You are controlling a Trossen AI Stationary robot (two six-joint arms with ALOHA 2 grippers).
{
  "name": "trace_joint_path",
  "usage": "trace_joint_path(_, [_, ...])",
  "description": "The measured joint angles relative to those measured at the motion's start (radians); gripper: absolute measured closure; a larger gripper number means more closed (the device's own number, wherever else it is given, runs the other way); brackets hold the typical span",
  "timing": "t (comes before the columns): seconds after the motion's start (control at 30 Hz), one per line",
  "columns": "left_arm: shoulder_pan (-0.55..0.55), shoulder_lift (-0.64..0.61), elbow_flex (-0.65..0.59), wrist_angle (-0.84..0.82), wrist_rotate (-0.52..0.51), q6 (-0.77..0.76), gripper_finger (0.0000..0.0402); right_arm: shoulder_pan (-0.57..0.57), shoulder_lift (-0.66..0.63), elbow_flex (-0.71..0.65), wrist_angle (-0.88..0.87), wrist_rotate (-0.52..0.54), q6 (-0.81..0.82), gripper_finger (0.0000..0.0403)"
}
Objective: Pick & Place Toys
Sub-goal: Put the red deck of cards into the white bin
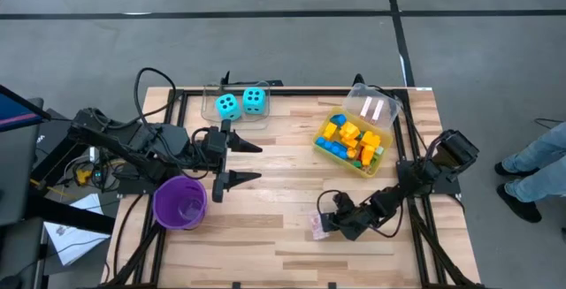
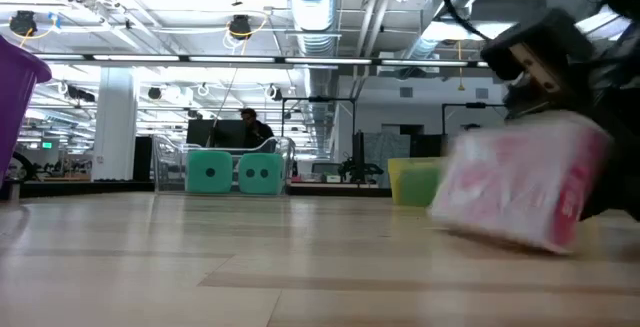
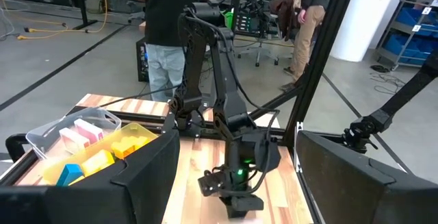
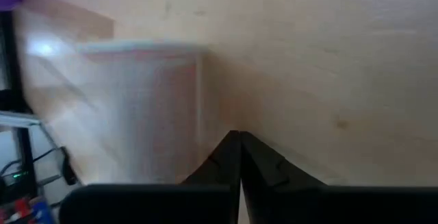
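Observation:
A pink card pack (image 1: 317,227) is tilted up against my right gripper, just over the table's front right; in the low view the pack (image 2: 520,192) looks tilted and blurred. My right gripper (image 1: 325,224) is shut, slanting down to it; the right wrist view shows the shut fingertips (image 4: 239,138) at the pack's edge (image 4: 200,114). Two cyan dice (image 1: 240,103) sit in a clear tray at the back. Coloured bricks fill the yellow bin (image 1: 382,155). More pink cards (image 1: 376,108) lie in a clear tray behind it. My left gripper (image 1: 250,162) hovers open above the table's left, holding nothing. My right gripper's shut fingers slant down from the table's right, their tips right at one edge of the pink card pack (image 4: 200,114). They touch it, but I cannot tell whether any of the pack is between the fingers.
A purple cup (image 1: 180,202) stands at the near left, under the left arm. The middle of the table between the grippers is bare wood (image 1: 283,183). People stand in the room beyond the table's right side (image 3: 168,18).

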Motion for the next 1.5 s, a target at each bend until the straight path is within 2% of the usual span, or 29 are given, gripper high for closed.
trace_joint_path(0.63, [0.0,0.0,0.0,-0.001,0.01,0.0,0.0115,0.003,-0.002,0.0,-0.004,0.009,0.014,0.0403])
trace_joint_path(0.73, [0.0,0.0,0.0,-0.001,0.01,0.0,0.0115,0.009,-0.004,0.0,0.011,0.046,0.035,0.0403])
trace_joint_path(0.9, [0.0,0.0,0.0,-0.001,0.011,0.0,0.0115,0.04,-0.011,0.0,0.073,0.165,0.1,0.0403])
trace_joint_path(1.03, [0.0,0.0,0.0,-0.001,0.011,0.0,0.0115,0.067,-0.012,0.065,0.087,0.23,0.104,0.0403])
trace_joint_path(1.13, [0.0,0.0,0.0,-0.005,0.011,0.0,0.0115,0.079,-0.012,0.174,-0.072,0.269,0.128,0.0403])
trace_joint_path(1.3, [0.0,0.0,0.0,-0.048,0.011,0.0,0.0115,0.077,-0.012,0.441,-0.537,0.285,0.132,0.0399])
trace_joint_path(1.4, [0.0,0.0,0.0,-0.08,0.015,0.0,0.0115,0.059,-0.009,0.572,-0.813,0.285,0.13,0.0374])
trace_joint_path(1.5, [0.0,-0.001,0.0,-0.115,0.053,0.0,0.0115,0.034,-0.008,0.635,-0.971,0.258,0.138,0.0326])
